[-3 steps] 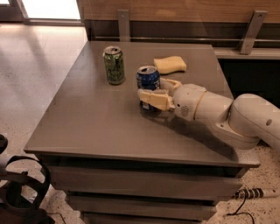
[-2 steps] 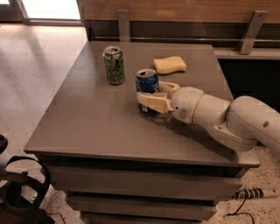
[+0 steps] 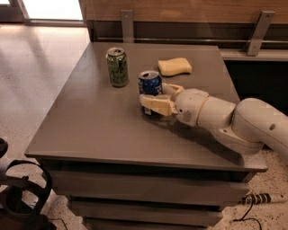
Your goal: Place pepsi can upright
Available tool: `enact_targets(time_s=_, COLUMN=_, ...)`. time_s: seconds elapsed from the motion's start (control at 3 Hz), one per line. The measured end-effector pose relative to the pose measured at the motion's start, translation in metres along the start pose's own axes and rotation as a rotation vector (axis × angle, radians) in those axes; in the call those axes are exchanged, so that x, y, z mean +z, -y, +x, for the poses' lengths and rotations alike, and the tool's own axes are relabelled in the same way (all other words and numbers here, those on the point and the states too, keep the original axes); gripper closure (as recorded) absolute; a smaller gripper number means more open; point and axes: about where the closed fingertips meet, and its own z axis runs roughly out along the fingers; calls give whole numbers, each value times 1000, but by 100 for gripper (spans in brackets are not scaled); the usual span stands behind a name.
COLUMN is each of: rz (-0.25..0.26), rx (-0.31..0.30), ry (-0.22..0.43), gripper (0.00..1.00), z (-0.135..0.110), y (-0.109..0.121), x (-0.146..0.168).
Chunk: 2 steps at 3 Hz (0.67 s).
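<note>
Fingers are opening around the upright pepsi can — on the table, near the green can.

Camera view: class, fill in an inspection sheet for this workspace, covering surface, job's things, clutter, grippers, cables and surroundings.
Surface: grey table, flat top.
Job's things: pepsi can standing upright near the middle of the table.
Clutter: green can upright, apart from the pepsi can; yellow sponge lying flat nearer the far edge.
Grippers: gripper at the pepsi can, one finger on either side, opening around it.
Cables: power strip with its cable on the floor, lower right.
Surroundings: pale floor; wood wall panel with metal brackets.
</note>
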Motion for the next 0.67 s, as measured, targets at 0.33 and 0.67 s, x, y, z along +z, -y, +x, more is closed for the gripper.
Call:
enact_targets(time_s=0.33, rz=-3, rx=-1, ry=0, gripper=37, z=-1, y=-2, x=1)
enact_targets(time_s=0.67, rz=-7, rx=-2, ry=0, gripper=14, z=-1, y=-3, x=3)
